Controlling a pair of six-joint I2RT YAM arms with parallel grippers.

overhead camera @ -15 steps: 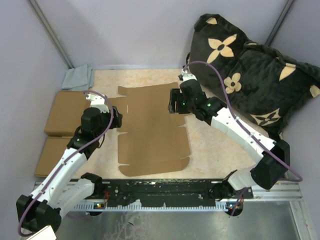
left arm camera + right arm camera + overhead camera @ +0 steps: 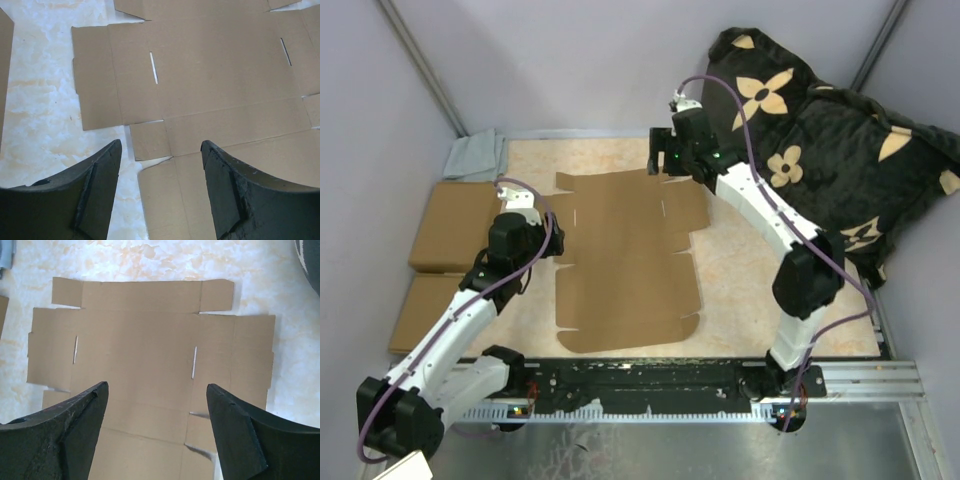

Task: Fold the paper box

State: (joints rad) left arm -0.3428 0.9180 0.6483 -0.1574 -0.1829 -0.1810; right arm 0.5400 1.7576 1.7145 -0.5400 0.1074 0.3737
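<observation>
The paper box [image 2: 625, 260] lies flat and unfolded on the marbled table, a brown die-cut sheet with flaps, slots and crease lines. My left gripper [image 2: 552, 238] hovers at its left edge. In the left wrist view it [image 2: 161, 145] is open over a small side flap and notch of the box [image 2: 215, 80], with nothing between the fingers. My right gripper [image 2: 658, 160] is raised above the sheet's far edge. From the right wrist view it [image 2: 157, 386] is open and looks down on the whole far half of the box [image 2: 145, 340].
Two plain cardboard blocks [image 2: 450, 225] [image 2: 420, 310] lie at the left. A grey cloth [image 2: 477, 155] sits in the far left corner. A large black bag with tan flowers [image 2: 830, 140] fills the far right. The arm rail [image 2: 650, 378] runs along the near edge.
My right arm has swung away from the sheet's right side toward its far edge. The left arm has barely moved. The box lies as before.
</observation>
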